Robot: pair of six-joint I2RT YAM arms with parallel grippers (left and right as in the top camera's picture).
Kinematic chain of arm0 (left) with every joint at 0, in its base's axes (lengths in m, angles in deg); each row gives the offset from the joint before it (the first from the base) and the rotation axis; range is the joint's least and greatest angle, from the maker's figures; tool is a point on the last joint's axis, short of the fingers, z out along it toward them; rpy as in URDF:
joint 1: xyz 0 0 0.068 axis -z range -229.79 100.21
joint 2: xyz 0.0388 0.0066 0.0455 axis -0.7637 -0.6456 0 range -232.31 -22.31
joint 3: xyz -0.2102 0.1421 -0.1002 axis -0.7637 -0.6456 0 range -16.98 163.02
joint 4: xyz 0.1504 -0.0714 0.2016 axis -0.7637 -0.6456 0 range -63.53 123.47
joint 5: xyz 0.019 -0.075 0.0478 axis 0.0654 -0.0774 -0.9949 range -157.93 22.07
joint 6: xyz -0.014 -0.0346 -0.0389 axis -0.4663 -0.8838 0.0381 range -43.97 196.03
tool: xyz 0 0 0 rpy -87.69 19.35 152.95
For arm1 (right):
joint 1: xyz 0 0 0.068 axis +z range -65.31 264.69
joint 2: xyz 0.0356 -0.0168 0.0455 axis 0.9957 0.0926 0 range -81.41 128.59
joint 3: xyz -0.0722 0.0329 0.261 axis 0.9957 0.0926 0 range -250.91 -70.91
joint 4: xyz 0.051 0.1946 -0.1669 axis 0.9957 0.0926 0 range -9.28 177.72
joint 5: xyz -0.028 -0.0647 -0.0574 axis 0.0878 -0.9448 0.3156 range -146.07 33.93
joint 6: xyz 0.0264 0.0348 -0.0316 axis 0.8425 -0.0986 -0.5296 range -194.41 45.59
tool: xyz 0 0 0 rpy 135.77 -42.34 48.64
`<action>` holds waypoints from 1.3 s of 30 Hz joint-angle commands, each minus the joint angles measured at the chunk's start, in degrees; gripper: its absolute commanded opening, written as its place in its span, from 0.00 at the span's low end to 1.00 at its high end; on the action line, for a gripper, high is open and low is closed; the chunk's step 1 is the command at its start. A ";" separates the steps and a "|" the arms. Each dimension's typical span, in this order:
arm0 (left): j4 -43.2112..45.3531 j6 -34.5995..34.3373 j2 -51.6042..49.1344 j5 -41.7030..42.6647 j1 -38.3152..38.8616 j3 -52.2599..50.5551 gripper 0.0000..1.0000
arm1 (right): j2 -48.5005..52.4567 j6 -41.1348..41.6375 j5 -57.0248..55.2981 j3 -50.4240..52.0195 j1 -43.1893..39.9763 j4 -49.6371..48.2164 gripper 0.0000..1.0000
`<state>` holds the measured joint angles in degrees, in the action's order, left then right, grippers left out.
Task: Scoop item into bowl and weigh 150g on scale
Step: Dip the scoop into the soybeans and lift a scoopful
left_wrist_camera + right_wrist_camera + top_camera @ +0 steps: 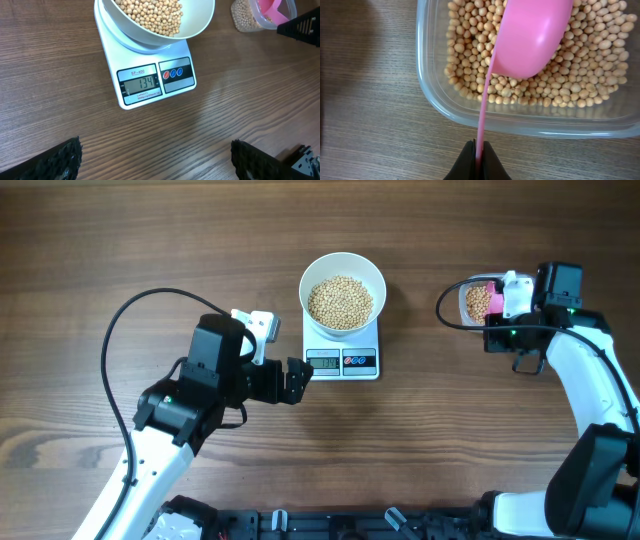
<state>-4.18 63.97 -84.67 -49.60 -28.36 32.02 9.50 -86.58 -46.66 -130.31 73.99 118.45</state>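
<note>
The white bowl (312, 273) stands on the white scale (343, 361) and holds a heap of tan beans (341, 301). In the left wrist view the scale (111, 52) shows 134 on its display, below the bowl (201, 21). My left gripper (297, 381) hovers open just left of the scale's front edge, with nothing between its fingers (64, 159). At the right, my right gripper (479, 154) is shut on the thin handle of a pink scoop (534, 35). The scoop's back faces the camera, over the beans (600, 60) in a clear tub (434, 100).
The clear tub (468, 302) sits on the wooden table right of the scale, with the right arm reaching in from the right edge. A black cable loops over the table at the left, behind the left arm.
</note>
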 commanded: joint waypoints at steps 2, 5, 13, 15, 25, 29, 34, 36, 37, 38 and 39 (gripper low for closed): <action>0.13 0.94 0.00 0.22 0.22 -0.22 1.00 | 1.73 2.27 6.12 0.81 -0.09 0.02 0.04; 0.15 0.94 0.00 0.22 0.22 -0.22 1.00 | 1.73 3.39 10.05 0.81 -1.75 -0.42 0.04; 0.15 0.92 0.00 0.24 0.22 -0.22 1.00 | 1.79 8.07 28.20 0.81 -9.81 -0.22 0.04; 0.15 0.94 0.00 0.22 0.22 -0.22 1.00 | 1.79 8.33 31.54 0.81 -11.04 0.04 0.04; 0.15 0.94 0.00 0.24 0.22 -0.22 1.00 | 1.79 11.56 29.86 0.81 -11.43 0.66 0.04; 0.15 0.94 0.00 0.24 0.22 -0.22 1.00 | 1.79 12.33 29.90 0.81 -11.45 0.68 0.04; 0.15 0.92 0.00 0.24 0.22 -0.22 1.00 | 2.54 12.35 33.92 0.81 -13.29 0.74 0.04; 0.15 0.92 0.00 0.22 0.22 -0.22 1.00 | 2.93 12.37 35.01 0.81 -14.86 0.72 0.04; 0.15 0.94 0.00 0.24 0.22 -0.22 1.00 | 3.19 12.31 36.46 0.81 -16.00 0.72 0.04; 0.15 0.94 0.00 0.24 0.22 -0.22 1.00 | 3.61 12.20 39.34 0.81 -17.59 0.72 0.04; 0.15 0.94 0.00 0.24 0.22 -0.22 1.00 | 4.02 12.15 42.25 0.81 -19.15 0.72 0.05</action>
<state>-4.20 63.97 -84.67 -49.60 -28.36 32.02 12.06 -74.40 -12.59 -130.17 57.62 119.29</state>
